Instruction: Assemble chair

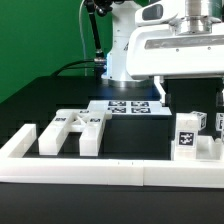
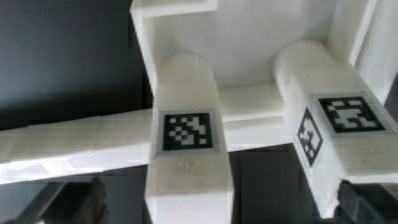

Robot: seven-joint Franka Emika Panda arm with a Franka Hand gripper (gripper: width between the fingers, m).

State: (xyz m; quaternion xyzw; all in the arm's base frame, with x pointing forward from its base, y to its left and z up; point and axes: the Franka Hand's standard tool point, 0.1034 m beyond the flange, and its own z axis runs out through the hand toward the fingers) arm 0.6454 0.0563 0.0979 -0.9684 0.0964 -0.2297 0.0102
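Black table [image 1: 60, 97] before a green backdrop, gripper [image 1: 190, 97] poised over a tagged chair piece [image 1: 190, 135].
Its jaws are spread wide and hold nothing. In the wrist view the dark fingertips [image 2: 57, 198] stand either side of the piece's left tagged bar. That piece sits to the exterior view's right of the marker board [image 1: 128, 108]. A barred chair panel [image 1: 75, 130] lies to the board's left. Both are near the border rail [image 1: 100, 170].

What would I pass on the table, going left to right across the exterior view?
White blocky two-pronged plastic chair part → flat white marker board with printed tags → white tagged cube-ended plastic chair pieces.
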